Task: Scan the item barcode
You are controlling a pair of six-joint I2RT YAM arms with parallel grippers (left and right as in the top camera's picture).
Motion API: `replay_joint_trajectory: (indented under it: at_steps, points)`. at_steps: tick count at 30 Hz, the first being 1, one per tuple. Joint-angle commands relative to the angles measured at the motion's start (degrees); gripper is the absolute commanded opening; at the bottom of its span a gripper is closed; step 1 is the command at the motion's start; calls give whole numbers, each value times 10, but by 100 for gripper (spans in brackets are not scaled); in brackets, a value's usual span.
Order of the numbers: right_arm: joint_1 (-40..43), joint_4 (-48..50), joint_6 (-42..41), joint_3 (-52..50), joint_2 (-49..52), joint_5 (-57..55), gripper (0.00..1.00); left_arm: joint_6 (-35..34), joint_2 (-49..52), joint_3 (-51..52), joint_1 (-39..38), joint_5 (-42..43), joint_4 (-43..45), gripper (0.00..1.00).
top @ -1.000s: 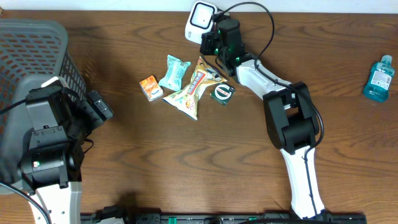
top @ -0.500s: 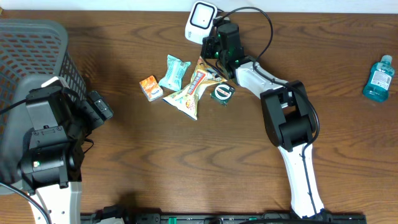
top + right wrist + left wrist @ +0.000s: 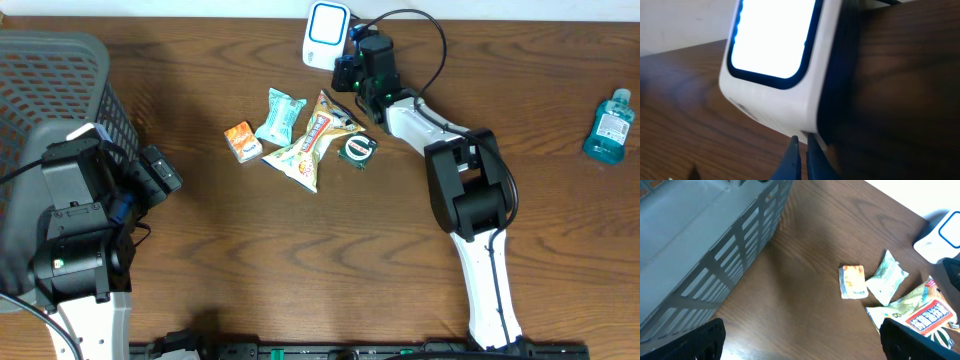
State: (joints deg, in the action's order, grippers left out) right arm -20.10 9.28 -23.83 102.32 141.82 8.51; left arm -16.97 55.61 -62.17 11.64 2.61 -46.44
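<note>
The candidate items lie in a loose cluster on the table (image 3: 300, 260), near the scanner (image 3: 326, 22) and in front of it: a snack bag (image 3: 308, 145), a teal packet (image 3: 279, 115), an orange packet (image 3: 242, 140) and a round pack (image 3: 356, 148). None is held. The right gripper (image 3: 801, 150) is fully closed on nothing, its tips at the scanner's lower edge, apparently to switch the unit on. The window is now lit, so draw the gripper back from the unit. The left gripper (image 3: 802, 342) stands wide open and empty beside the basket (image 3: 60, 70), well apart from the items.
</note>
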Motion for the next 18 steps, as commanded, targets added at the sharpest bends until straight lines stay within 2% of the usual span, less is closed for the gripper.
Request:
replay_joint_trajectory:
  at_steps: [1, 18]
  points:
    - [7, -4, 13, -1, 9, -9, 1, -5, 1, -3, 3, -7, 0, 98]
    - [46, -74, 33, -1, -50, -17, 1, -5, 1, -3, 3, -7, 0, 98]
